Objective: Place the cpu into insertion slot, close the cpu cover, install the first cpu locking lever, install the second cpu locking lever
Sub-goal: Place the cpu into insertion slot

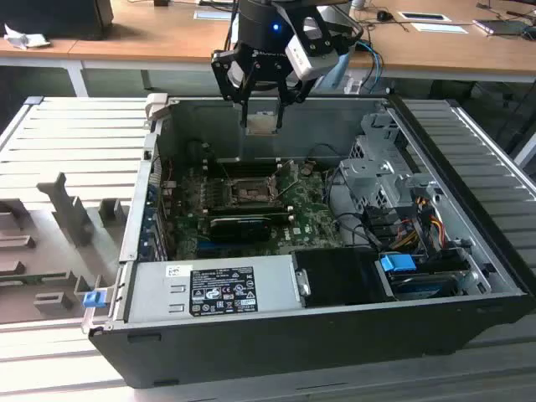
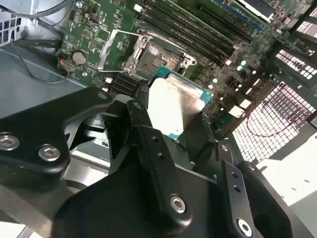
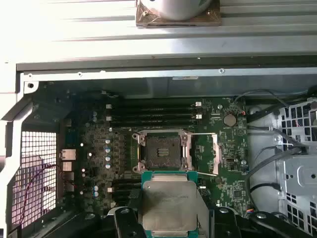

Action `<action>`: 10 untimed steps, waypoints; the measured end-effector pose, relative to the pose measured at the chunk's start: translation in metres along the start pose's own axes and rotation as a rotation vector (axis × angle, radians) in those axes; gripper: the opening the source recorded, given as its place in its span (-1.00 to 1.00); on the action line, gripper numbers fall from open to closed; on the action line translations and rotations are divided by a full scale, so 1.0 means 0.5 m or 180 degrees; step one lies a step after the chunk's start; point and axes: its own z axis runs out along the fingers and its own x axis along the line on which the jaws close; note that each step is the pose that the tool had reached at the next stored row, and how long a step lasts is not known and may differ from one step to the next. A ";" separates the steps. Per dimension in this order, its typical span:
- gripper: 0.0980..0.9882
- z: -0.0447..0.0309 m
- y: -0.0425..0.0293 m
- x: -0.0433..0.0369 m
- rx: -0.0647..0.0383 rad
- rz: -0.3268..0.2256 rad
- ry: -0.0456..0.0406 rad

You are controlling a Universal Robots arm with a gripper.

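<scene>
Gripper (image 1: 262, 121) tight on cpu (image 3: 170, 208); insertion slot (image 3: 161, 151) seemingly bare, clearest in first wrist view.

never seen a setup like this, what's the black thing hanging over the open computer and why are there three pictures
The black thing is a robot arm's hand, hanging above an open dark grey computer case. The exterior view comes from a camera off the arm; both wrist views come from cameras riding on the arm. The hand grips a small flat square silvery chip, the cpu. Below lies the green motherboard with its square dark insertion slot, empty, its silvery metal cover frame swung open beside it.
</scene>
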 end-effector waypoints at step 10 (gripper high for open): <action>-0.03 0.004 0.000 0.000 -0.0007 0.0460 -0.0026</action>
